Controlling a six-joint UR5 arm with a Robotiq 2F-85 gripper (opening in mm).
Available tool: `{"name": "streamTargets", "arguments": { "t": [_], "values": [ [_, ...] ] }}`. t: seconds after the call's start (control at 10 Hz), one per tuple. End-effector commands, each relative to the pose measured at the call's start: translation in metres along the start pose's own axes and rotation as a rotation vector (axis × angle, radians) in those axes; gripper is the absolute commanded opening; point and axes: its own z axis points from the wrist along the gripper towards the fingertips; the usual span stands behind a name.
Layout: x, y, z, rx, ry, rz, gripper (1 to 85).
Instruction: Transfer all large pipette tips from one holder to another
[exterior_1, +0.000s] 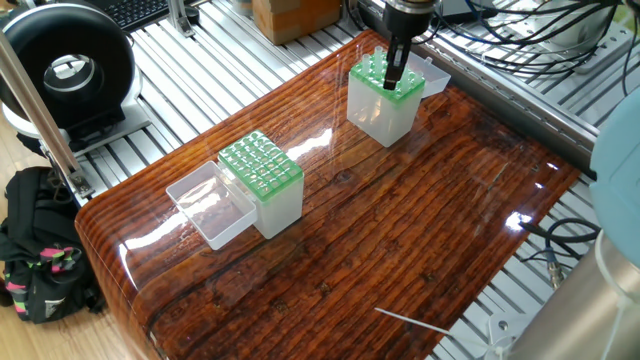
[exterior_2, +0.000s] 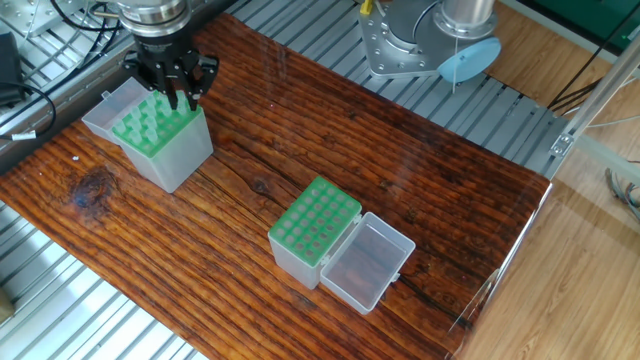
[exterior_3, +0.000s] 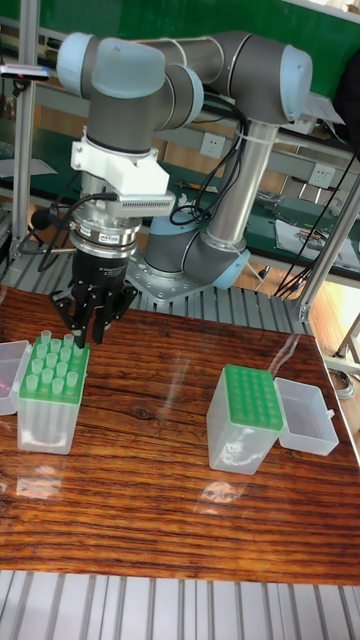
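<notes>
Several large pipette tips (exterior_1: 371, 70) (exterior_2: 138, 126) (exterior_3: 52, 372) stand in a green-topped clear holder (exterior_1: 383, 112) (exterior_2: 170, 155) (exterior_3: 45, 420) at the far end of the wooden table. My gripper (exterior_1: 394, 80) (exterior_2: 180, 100) (exterior_3: 82, 338) hangs straight down over that holder's edge row. Its dark fingers are slightly parted there. A second holder (exterior_1: 264, 170) (exterior_2: 313, 222) (exterior_3: 244, 402) stands apart toward the table's other end, and its green grid shows only bare holes.
Each holder has a clear lid folded open beside it (exterior_1: 205, 205) (exterior_2: 372, 258). A thin cable-tie end sticks out from the arm. The arm's base (exterior_2: 420, 40) rises behind the table. A round black device (exterior_1: 70, 65) and a bag (exterior_1: 35, 250) sit off the table.
</notes>
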Motion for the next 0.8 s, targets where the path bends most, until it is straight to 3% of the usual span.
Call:
{"name": "streamTargets", "arguments": {
  "t": [0.0,0.3,0.4,0.6,0.7],
  "values": [
    [-0.004,-0.001,0.000,0.002,-0.006,0.008,31.3],
    [-0.013,-0.005,0.004,0.014,-0.022,-0.029,31.3],
    [-0.016,-0.007,0.004,0.028,-0.018,-0.091,31.3],
    [-0.019,0.008,0.008,0.011,-0.018,-0.229,31.3],
    [-0.025,0.016,0.011,0.010,-0.037,-0.291,31.3]
  ]
}}
